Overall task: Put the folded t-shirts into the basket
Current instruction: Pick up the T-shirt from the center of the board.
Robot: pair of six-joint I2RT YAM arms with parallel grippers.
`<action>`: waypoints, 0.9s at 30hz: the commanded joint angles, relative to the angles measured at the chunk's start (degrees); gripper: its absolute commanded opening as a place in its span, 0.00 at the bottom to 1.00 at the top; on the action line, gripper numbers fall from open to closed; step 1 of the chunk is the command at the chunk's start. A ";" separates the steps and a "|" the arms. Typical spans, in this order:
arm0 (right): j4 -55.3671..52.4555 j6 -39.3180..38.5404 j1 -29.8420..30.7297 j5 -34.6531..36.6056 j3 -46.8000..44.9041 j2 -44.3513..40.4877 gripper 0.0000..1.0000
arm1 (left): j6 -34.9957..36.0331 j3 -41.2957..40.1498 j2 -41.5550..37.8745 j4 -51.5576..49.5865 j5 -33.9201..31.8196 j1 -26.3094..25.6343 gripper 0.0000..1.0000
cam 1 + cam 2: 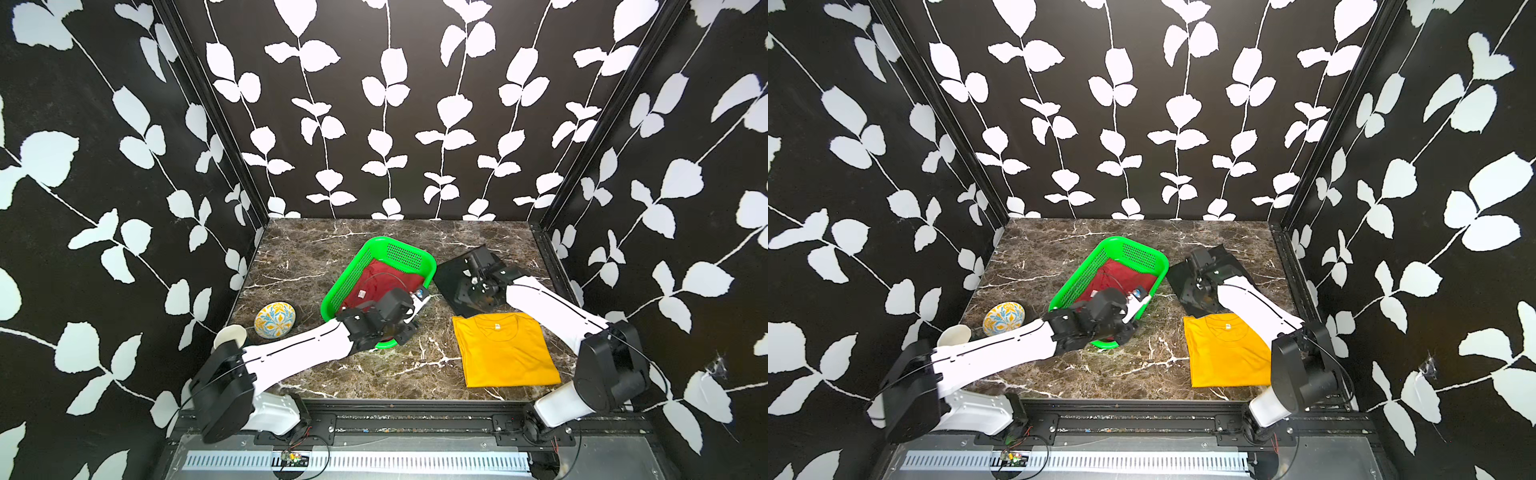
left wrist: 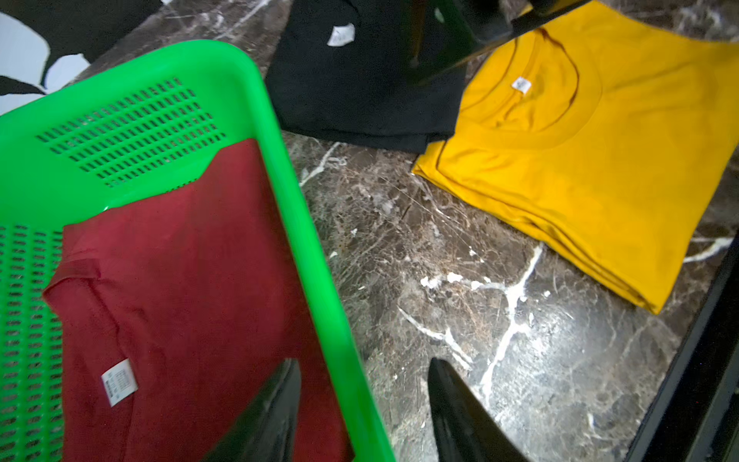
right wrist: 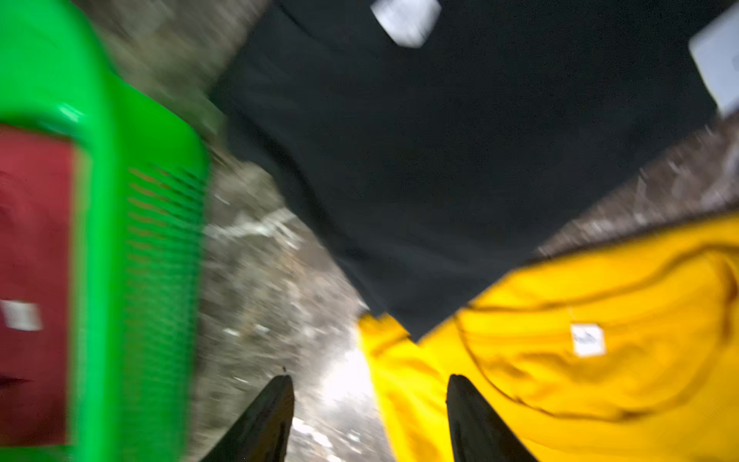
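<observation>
Red shirt (image 2: 192, 280) in basket (image 2: 256, 132); left tool (image 2: 364, 412) released, straddling its rim (empty). Right tool (image 3: 370, 420) released over black shirt (image 3: 440, 160).

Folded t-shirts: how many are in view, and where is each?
3. The red t-shirt lies in the green basket; the black t-shirt and yellow t-shirt lie on the table beside it. None looks hidden.

We see the left arm (image 1: 291, 349) reaching from 7 o'clock toward centre, its wrist bent. The left gripper (image 2: 364, 412) has its jaws apart with nothing between them. The right arm (image 1: 552, 307) reaches from 4 o'clock toward 1 o'clock. The right gripper (image 3: 370, 420) also has its jaws apart and empty; the right wrist view is motion-blurred.
</observation>
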 commanded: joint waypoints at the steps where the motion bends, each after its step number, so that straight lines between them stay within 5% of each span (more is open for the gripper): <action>1: -0.60 -0.52 -0.38 -0.39 -5.57 -1.26 0.57 | 2.61 2.39 1.44 0.41 -1.23 -1.66 0.54; 5: 2.65 -0.28 -0.23 -7.41 -11.01 0.37 0.51 | 1.55 2.07 1.73 3.19 2.74 -1.92 0.54; 11: 3.69 -1.79 2.58 -10.77 -13.95 5.93 0.29 | 1.19 1.71 4.12 6.39 7.58 -2.96 0.54; 19: 6.37 1.60 13.14 -16.85 -17.70 5.54 0.28 | 1.74 1.01 3.17 6.38 2.26 -2.49 0.55; 27: 6.00 6.66 20.20 -20.43 -21.21 0.51 0.38 | -0.04 2.23 7.57 4.99 7.30 0.13 0.56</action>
